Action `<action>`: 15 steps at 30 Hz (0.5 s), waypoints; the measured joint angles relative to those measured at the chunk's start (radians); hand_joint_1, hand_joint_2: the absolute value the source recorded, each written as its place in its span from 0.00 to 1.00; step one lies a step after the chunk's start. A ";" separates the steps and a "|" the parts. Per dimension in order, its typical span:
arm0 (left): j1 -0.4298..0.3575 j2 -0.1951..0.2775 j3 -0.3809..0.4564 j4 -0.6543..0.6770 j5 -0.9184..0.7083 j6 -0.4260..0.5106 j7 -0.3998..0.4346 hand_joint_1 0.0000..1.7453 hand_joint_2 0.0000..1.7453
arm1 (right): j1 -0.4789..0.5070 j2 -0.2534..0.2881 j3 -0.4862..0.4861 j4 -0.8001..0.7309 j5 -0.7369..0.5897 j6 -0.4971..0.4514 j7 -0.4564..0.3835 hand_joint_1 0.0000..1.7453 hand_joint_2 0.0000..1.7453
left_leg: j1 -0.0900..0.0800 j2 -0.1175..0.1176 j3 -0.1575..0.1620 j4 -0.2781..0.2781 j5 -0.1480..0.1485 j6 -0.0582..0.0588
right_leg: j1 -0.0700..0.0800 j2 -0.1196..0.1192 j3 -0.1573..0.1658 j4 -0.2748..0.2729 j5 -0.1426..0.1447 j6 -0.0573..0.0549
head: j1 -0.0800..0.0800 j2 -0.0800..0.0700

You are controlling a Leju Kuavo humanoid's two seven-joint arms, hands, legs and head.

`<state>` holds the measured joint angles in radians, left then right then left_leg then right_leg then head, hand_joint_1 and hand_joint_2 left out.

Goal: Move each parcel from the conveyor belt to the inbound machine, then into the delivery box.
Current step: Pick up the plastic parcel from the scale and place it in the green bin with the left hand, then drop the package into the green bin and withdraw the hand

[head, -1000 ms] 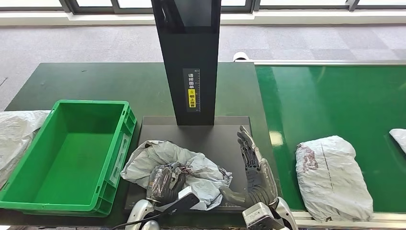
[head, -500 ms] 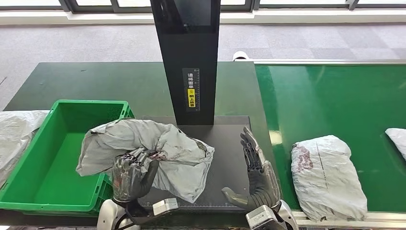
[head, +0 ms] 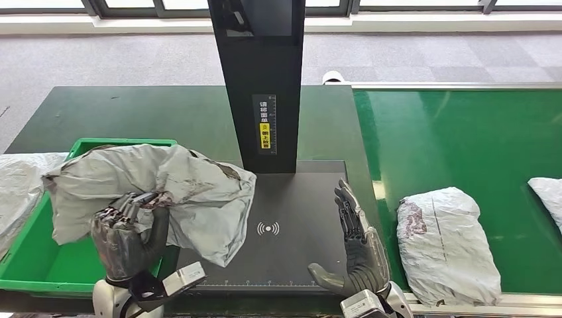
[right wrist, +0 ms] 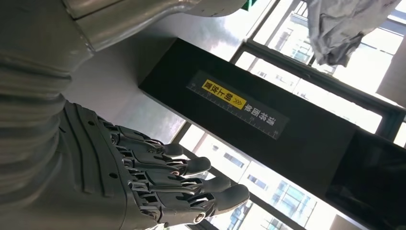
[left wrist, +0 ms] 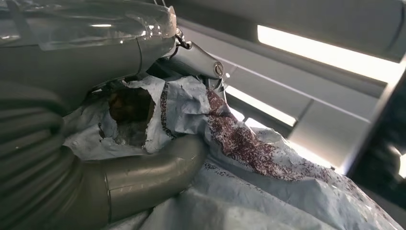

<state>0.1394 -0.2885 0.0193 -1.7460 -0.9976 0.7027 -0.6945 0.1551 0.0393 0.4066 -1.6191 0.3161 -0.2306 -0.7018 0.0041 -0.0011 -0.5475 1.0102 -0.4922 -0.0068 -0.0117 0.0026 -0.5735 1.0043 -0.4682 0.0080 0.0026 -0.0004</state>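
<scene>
Four grey parcels are in sight: one crumpled parcel [head: 166,192] gripped by the left hand [head: 126,235] above the near edge of the crate; one parcel on the belt [head: 445,242] lying beside the machine's platform; one parcel at the belt's far right edge [head: 547,192], partly cut off; one parcel at the far left [head: 20,189] beside the crate; there is one green crate [head: 26,265]; one inbound machine [head: 262,86], with one black column and one flat platform; one green conveyor belt [head: 464,132]; one dark tabletop [head: 146,112]; two robot hands, the right hand [head: 354,242] holding nothing, fingers apart.
</scene>
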 joint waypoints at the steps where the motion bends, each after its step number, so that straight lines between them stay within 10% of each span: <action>1: -0.001 0.000 0.011 -0.008 0.011 -0.001 0.013 1.00 1.00 | 0.002 0.000 0.000 -0.001 0.002 -0.001 0.000 0.00 1.00 | 0.000 0.000 0.000 0.000 0.000 0.000 | 0.000 0.000 0.000 0.000 0.000 0.000 | 0.000 0.000; 6: -0.072 0.029 0.102 0.068 0.148 -0.033 0.214 1.00 1.00 | 0.028 0.006 -0.008 -0.020 0.051 0.025 0.000 0.00 1.00 | 0.000 0.000 0.000 0.000 0.001 -0.001 | 0.001 0.000 0.000 0.000 0.000 -0.001 | 0.000 0.000; 15: -0.143 0.071 0.200 0.203 0.211 -0.039 0.241 1.00 1.00 | 0.058 0.029 -0.039 -0.051 0.081 0.056 0.001 0.00 1.00 | 0.001 -0.001 0.000 0.000 0.002 -0.002 | 0.001 -0.001 0.001 0.000 0.001 -0.001 | 0.000 0.000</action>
<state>-0.0031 -0.2174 0.2195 -1.5434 -0.7867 0.6634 -0.4539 0.2135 0.0688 0.3675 -1.6699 0.3968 -0.1750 -0.7011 0.0053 -0.0022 -0.5470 1.0101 -0.4903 -0.0091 -0.0111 0.0018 -0.5726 1.0043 -0.4674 0.0066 0.0029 -0.0004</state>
